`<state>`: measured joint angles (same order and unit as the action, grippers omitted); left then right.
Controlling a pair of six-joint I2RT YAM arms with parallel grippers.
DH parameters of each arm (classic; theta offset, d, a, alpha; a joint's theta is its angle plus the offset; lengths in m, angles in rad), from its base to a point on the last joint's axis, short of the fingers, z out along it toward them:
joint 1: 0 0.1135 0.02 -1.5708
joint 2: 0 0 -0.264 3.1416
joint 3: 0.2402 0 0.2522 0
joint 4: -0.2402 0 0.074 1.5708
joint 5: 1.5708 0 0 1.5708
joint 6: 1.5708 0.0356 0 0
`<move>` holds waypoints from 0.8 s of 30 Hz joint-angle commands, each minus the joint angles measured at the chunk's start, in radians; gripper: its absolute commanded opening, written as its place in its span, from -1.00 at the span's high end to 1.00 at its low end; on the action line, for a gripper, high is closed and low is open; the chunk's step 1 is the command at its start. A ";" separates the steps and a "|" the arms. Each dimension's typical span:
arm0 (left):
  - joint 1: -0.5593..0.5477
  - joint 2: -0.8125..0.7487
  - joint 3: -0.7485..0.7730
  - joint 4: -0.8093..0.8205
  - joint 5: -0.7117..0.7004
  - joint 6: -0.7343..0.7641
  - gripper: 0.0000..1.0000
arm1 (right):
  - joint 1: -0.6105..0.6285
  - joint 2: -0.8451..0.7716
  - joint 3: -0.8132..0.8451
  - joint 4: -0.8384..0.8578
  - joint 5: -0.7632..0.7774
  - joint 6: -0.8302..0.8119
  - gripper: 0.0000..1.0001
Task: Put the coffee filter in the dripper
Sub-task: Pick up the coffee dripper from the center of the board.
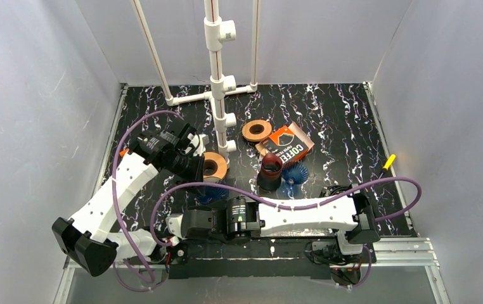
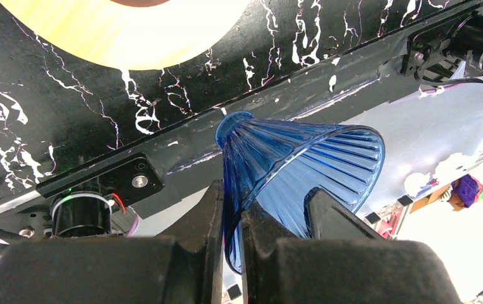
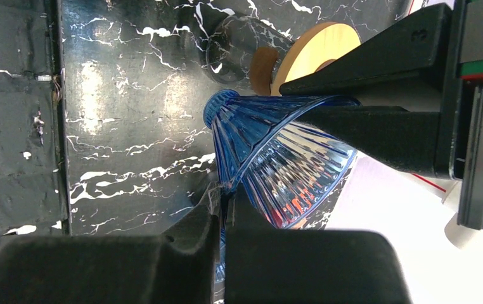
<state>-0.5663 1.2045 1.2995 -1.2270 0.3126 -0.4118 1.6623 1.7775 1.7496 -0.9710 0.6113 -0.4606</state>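
1. On the table's (image 1: 353, 126) near-left side, we see the left tool (image 2: 231, 215) and right tool (image 3: 222, 218) both pinching the blue dripper's (image 2: 289, 158) rim, probably steadying it.
2. The coffee filter box (image 1: 288, 144) lies well behind, untouched.

My left arm (image 1: 117, 187) and right arm (image 1: 309, 214) are built of smooth white shells joined by chunky black motor housings. A purple cable (image 1: 153, 114) loops off my left arm, and a second purple cable (image 1: 419, 190) arcs out from my right one. My left fingers (image 2: 194, 234) are matt black, thick and blocky, with flat inner faces. My right fingers (image 3: 182, 244) are the same black. A green and red strip (image 3: 478, 63) marks the black housing behind my left fingers.
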 commanded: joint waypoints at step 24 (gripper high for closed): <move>0.005 -0.116 -0.005 0.069 0.033 -0.114 1.00 | 0.001 -0.063 -0.048 0.077 0.165 0.152 -0.97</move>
<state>-0.5652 1.1255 1.2942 -1.1698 0.3084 -0.5114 1.6627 1.7752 1.6993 -0.9161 0.7437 -0.3645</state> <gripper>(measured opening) 0.064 0.975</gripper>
